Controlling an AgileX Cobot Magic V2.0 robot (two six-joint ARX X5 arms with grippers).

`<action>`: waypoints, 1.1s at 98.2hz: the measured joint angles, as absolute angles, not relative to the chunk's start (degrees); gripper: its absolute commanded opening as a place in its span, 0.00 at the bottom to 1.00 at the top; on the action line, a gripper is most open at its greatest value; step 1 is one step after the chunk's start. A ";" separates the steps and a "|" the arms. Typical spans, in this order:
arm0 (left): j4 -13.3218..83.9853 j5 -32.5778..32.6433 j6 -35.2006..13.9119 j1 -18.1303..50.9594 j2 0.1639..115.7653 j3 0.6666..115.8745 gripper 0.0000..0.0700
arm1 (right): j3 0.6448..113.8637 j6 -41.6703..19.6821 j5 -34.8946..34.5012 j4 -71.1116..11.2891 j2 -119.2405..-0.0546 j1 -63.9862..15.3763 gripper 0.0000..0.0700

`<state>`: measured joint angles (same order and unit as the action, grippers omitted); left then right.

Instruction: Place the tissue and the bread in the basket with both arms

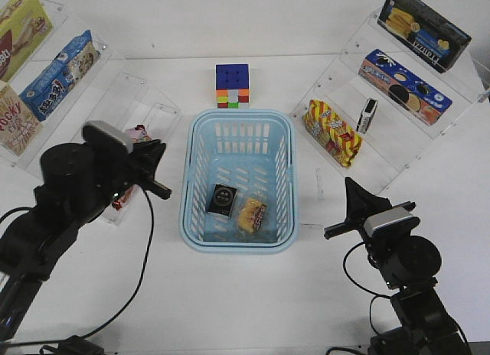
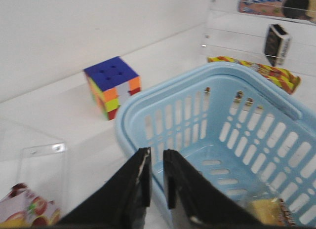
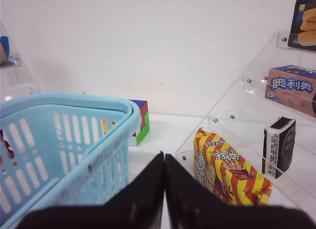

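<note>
Light-blue slotted plastic forms the basket (image 1: 238,125), which is placed at the centre of the front view. On its base, toward the lower part of the frame, the tissue (image 1: 223,200) is laid flat, and the bread (image 1: 251,215) is seen just beside it on the right. Both arms are kept outside the basket. The left gripper (image 1: 159,188) is held left of the basket's rim, its fingers (image 2: 142,182) drawn nearly together with nothing between them. The right gripper (image 1: 350,188) is pointed upward at the lower right, its jaws pressed closed and empty. A multicoloured cube (image 1: 232,86) is placed above the basket, and a red-yellow packet (image 1: 332,131) at its upper right.
</note>
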<state>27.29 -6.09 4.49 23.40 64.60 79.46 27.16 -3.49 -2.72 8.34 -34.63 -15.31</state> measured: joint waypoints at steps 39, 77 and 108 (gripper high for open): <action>12.47 1.76 0.45 19.53 42.48 51.96 0.00 | 27.16 -3.49 -2.72 8.36 -34.63 -15.31 0.00; 5.96 1.76 0.38 19.35 32.45 36.84 0.00 | 27.16 -3.49 -2.70 8.36 -34.63 -15.31 0.00; 5.23 3.95 0.73 19.16 28.77 36.95 0.00 | 27.16 -3.49 -2.72 8.36 -34.63 -15.31 0.00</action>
<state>5.23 3.95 0.73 19.16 28.77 36.95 27.16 -3.49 -2.72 8.36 -34.63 -15.31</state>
